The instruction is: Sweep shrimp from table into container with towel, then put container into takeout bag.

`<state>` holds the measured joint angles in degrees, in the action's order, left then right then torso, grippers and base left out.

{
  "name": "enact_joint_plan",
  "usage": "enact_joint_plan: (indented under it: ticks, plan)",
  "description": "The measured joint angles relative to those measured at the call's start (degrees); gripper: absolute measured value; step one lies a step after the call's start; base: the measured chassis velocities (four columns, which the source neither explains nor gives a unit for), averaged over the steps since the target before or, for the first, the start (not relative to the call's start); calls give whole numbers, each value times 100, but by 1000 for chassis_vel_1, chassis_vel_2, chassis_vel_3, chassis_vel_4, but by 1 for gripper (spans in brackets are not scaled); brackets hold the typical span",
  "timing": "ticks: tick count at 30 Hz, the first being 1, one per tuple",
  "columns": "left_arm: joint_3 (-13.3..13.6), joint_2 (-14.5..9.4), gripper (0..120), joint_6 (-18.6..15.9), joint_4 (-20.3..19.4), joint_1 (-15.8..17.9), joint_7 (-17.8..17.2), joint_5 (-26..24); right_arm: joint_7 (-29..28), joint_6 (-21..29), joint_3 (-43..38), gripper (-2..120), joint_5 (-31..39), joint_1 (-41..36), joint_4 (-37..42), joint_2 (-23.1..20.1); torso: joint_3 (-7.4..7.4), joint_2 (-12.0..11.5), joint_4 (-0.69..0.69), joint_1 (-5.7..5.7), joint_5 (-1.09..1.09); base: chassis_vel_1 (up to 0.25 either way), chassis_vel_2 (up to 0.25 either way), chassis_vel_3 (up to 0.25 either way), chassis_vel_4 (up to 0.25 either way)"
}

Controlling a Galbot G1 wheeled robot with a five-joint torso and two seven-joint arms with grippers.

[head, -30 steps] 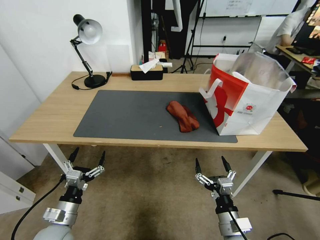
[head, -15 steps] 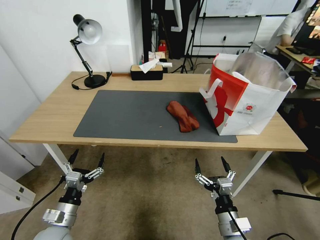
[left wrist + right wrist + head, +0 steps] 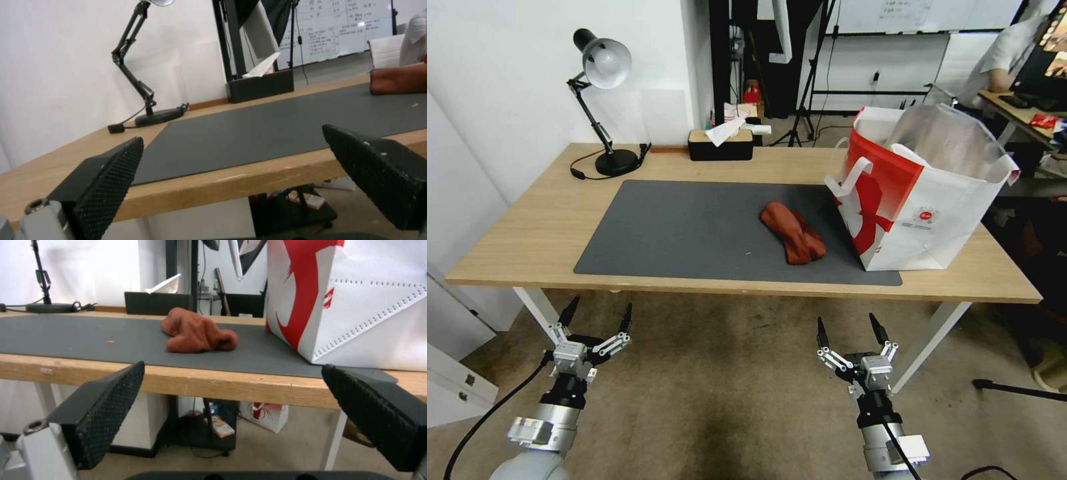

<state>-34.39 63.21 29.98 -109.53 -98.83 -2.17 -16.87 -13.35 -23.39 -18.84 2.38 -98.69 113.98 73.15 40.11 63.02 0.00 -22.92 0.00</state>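
Observation:
The dark red towel [image 3: 792, 233] lies crumpled on the grey mat [image 3: 694, 230] of the wooden table [image 3: 527, 240], just left of the red and white takeout bag [image 3: 920, 193], which stands upright and open. The shrimp and the container are out of view. Both grippers are in front of the table's front edge. My left gripper [image 3: 600, 307] is open and holds nothing. My right gripper [image 3: 846, 321] is open too. The right wrist view shows the towel [image 3: 195, 331] beside the bag [image 3: 356, 300]; the left wrist view shows the towel [image 3: 398, 79] far across the mat.
A black desk lamp [image 3: 602, 100] stands at the table's back left, its cable trailing on the wood. A black tissue box [image 3: 720, 144] sits at the back middle. A tiny pale speck [image 3: 748, 253] lies on the mat. White table legs [image 3: 537, 310] stand near the left gripper.
My left gripper has shifted slightly to the left. The right gripper, towel and bag have not moved.

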Motion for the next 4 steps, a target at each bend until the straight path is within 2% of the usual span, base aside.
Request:
enact_joint_plan:
  ticks: [4]
  plan:
    - [-9, 5, 100, 8, 4, 10, -3, -5, 0, 0, -1, 100, 0, -2, 0, 2, 0, 0, 0, 0, 0, 0, 0, 0, 0]
